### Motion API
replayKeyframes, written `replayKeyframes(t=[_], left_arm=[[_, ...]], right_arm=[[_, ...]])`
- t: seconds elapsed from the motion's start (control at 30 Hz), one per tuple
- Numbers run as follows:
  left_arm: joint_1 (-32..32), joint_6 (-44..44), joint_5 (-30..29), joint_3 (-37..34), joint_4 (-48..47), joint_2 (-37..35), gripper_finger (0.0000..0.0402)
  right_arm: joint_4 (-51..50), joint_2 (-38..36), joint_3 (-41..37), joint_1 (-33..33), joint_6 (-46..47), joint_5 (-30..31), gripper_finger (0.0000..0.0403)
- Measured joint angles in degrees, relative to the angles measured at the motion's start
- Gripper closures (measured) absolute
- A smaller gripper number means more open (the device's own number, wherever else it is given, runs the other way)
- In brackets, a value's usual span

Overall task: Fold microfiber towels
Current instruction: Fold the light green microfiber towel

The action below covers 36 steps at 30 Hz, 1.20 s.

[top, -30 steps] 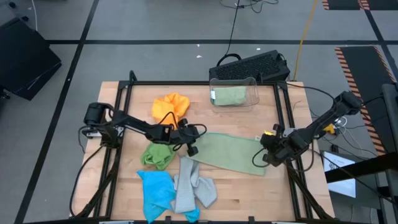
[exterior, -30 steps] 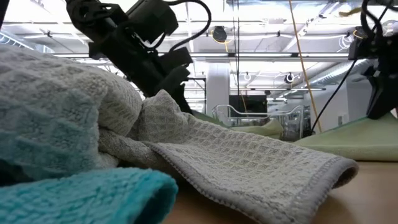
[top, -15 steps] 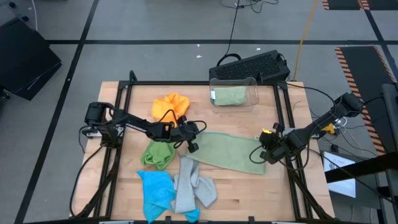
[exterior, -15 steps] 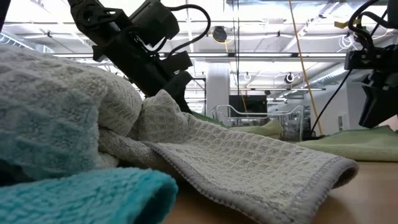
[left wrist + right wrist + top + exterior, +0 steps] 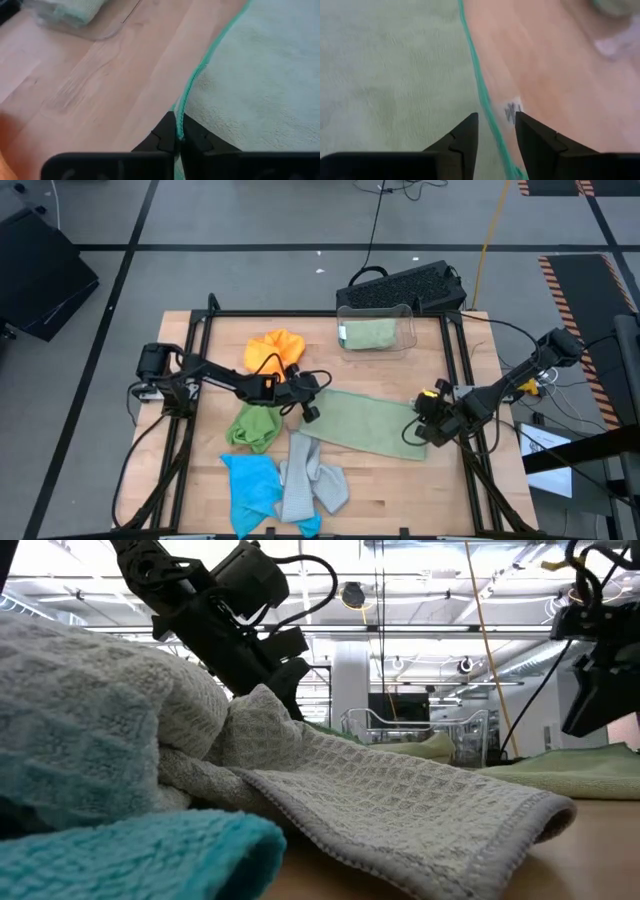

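A pale green microfiber towel (image 5: 370,423) lies spread on the table's middle right. My left gripper (image 5: 312,412) is at its left end, shut on its green-stitched hem (image 5: 177,122). My right gripper (image 5: 418,430) hovers open over the towel's right end. Its fingers (image 5: 462,135) stand on either side of the hem, near a small white tag (image 5: 511,111), clear of the cloth in the low view (image 5: 590,705). Orange (image 5: 275,350), bright green (image 5: 255,427), blue (image 5: 250,485) and grey (image 5: 312,485) towels lie crumpled on the left half. My left gripper pinches the pale green towel's green hem (image 5: 186,102) between its two shut fingers, at the towel's left end. The fingers come slanting down from the table's left and lie along the hem. The towel lies flat on the table beyond them.
A clear plastic bin (image 5: 377,330) with a folded pale green towel stands at the far edge. A black case (image 5: 405,285) lies behind it. Bare wood (image 5: 400,485) shows at the near right.
My right gripper has opened and let go of the pale green towel's right end. That end, which was held up, has sunk onto the table.
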Motion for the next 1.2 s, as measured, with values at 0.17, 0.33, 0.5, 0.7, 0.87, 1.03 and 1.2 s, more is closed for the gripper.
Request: replayKeyframes(t=[0.17, 0.33, 0.5, 0.7, 0.87, 1.03, 1.2], left_arm=[[1.32, -3.06, 1.81, 0.0, -0.8, 0.0, 0.033], [2.08, -3.87, 2.81, 0.24, -2.04, -1.22, 0.0265], [2.25, -1.98, 2.47, 0.39, -0.71, -5.53, 0.0232], [-1.0, 3.01, 2.94, 0.55, 7.06, -3.25, 0.0241], [-3.73, 0.34, 2.57, 0.33, 6.04, 1.41, 0.0268], [-6.04, -3.08, 2.61, 0.33, 3.97, 4.82, 0.0294], [-7.79, -5.98, 2.44, 0.39, 0.27, 4.98, 0.0311]], right_arm=[[3.77, 0.0, 0.02, 0.22, -3.03, 6.23, 0.0283], [7.52, 0.0, 0.02, 0.21, -6.4, 11.63, 0.0278], [18.2, -0.04, -2.29, 0.07, -12.64, 13.81, 0.028], [50.99, -0.02, -13.54, -0.79, -26.34, 11.81, 0.0287], [71.21, -0.02, -21.86, -1.86, -34.52, 10.13, 0.0293], [79.15, -0.12, -26.92, -3.02, -36.4, 8.67, 0.0305], [77.18, 0.22, -27.02, -3.64, -37.13, 6.86, 0.0322]])
